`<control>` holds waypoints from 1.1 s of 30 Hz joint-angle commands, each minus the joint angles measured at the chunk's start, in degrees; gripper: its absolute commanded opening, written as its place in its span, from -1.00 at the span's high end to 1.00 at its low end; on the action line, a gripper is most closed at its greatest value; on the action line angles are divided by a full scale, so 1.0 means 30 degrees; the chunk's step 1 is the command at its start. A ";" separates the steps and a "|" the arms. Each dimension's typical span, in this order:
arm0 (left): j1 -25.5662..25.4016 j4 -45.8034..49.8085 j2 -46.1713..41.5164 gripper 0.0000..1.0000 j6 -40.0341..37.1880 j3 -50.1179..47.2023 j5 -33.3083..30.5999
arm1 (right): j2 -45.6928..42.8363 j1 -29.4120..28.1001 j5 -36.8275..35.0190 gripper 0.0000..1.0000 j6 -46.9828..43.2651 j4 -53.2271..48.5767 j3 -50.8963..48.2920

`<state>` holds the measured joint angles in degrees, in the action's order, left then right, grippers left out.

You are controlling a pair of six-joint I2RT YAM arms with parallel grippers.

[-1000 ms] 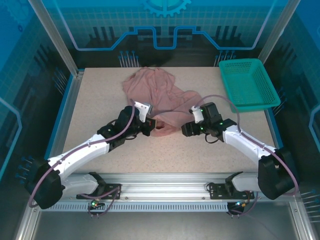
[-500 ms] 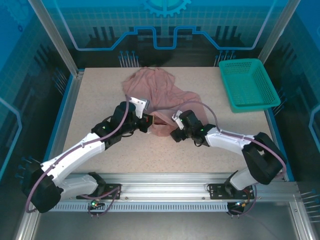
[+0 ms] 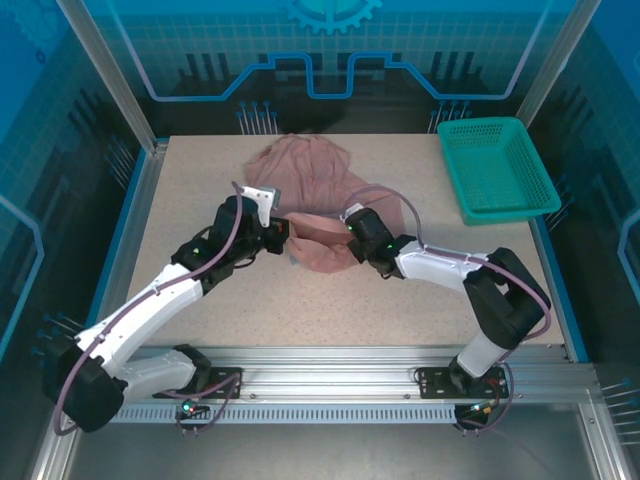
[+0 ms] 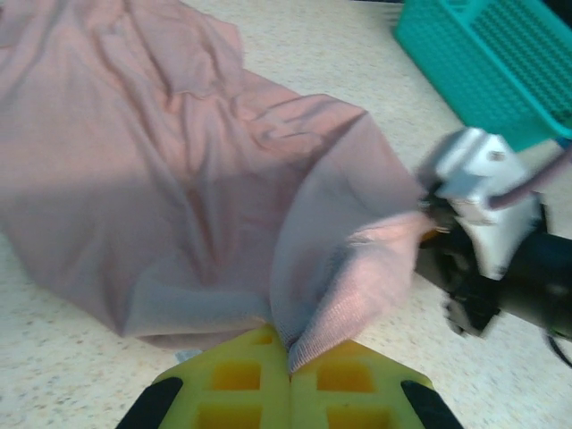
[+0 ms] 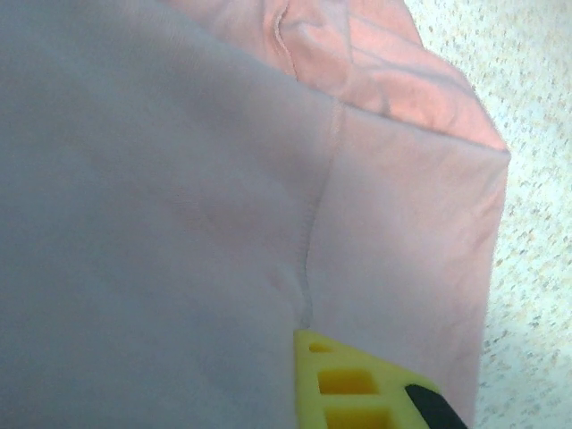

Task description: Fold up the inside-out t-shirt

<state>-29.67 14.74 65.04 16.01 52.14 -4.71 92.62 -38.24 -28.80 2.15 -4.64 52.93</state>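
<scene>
Left hand (image 4: 289, 356) and right hand (image 3: 348, 238) each pinch an edge of the t-shirt (image 3: 305, 175), light limp cloth probably best held by its hem.

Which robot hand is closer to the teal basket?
The right hand, holding the salmon-pink cloth t-shirt nearer the teal plastic mesh basket; the left hand is farther.

The top camera looks down from high at the near edge over the whole counter (image 3: 330, 310). Both wrist cameras sit close to the t-shirt (image 3: 310, 180), the right nearest; all three share it.
</scene>
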 commanded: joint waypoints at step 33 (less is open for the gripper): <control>-0.3866 0.1371 1.2913 -0.04 0.2361 0.3934 -0.6871 | 0.5186 0.6059 1.5209 1.00 0.7083 -0.6618 1.0423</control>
<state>-41.74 16.27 101.93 25.78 61.28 -22.63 107.22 -20.86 15.18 23.57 -23.18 83.00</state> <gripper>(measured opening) 0.542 0.059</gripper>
